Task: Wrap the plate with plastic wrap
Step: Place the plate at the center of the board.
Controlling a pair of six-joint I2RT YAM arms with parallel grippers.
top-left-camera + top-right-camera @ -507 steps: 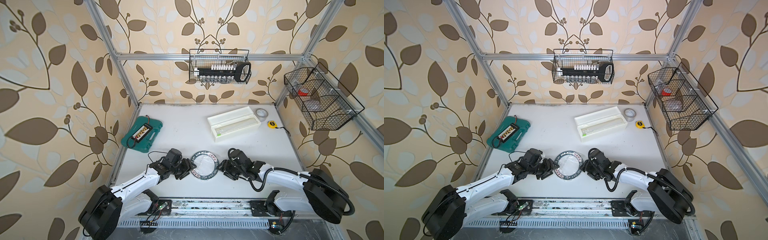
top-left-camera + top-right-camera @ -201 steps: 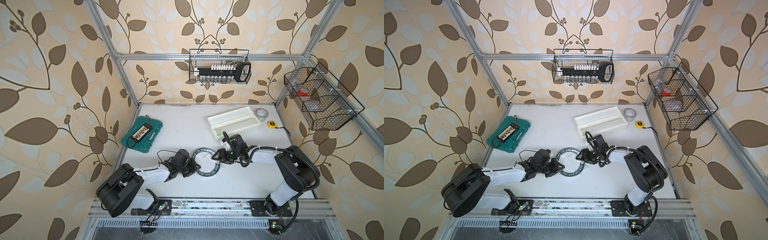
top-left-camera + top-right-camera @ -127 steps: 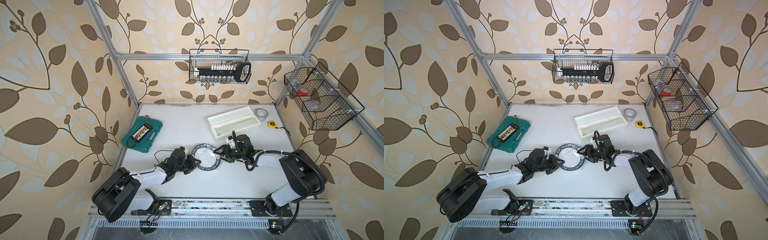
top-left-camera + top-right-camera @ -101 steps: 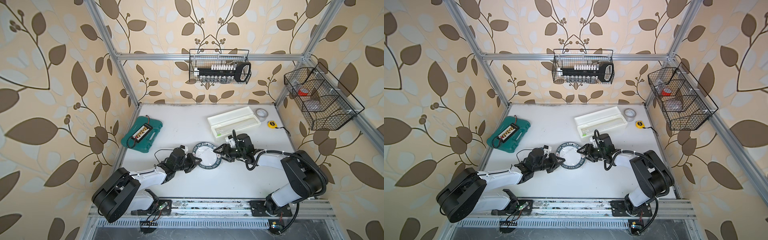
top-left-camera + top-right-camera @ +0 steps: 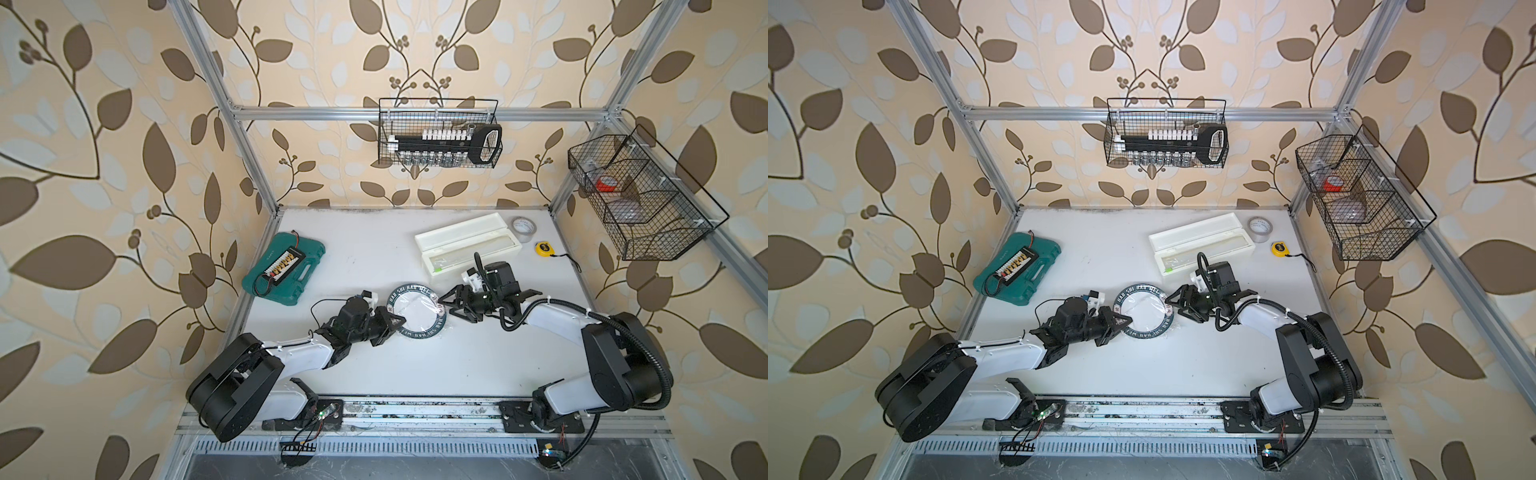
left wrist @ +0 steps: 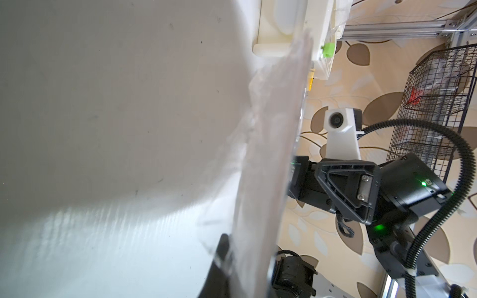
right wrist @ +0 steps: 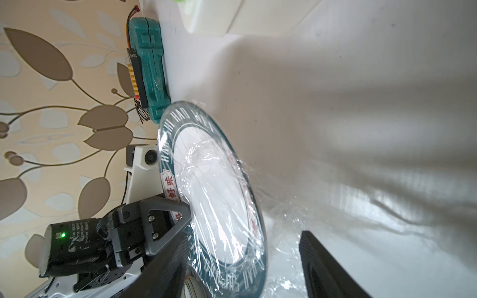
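Note:
The plate (image 5: 417, 311) (image 5: 1144, 309) is held up above mid-table, white centre and dark lettered rim up, with crinkled plastic wrap (image 7: 219, 185) stretched over its face. My left gripper (image 5: 400, 322) (image 5: 1128, 320) is shut on the plate's near-left rim. In the left wrist view the film-covered plate (image 6: 260, 206) shows edge-on beside one dark finger (image 6: 219, 263). My right gripper (image 5: 444, 302) (image 5: 1170, 300) stands open at the opposite rim. In the right wrist view the plate's edge (image 7: 255, 232) sits between its spread fingers (image 7: 330, 271).
The white dispenser box (image 5: 467, 243) lies behind the plate, with its green tab (image 6: 148, 49) at the near end. A grey tape roll (image 5: 523, 227) and a yellow tape measure (image 5: 543, 248) sit back right. A green case (image 5: 284, 268) lies left. Wire baskets (image 5: 646, 199) hang on the walls.
The plate has shifted a little toward the back of the table. My left gripper closed down on its rim, and my right gripper's jaws spread wider.

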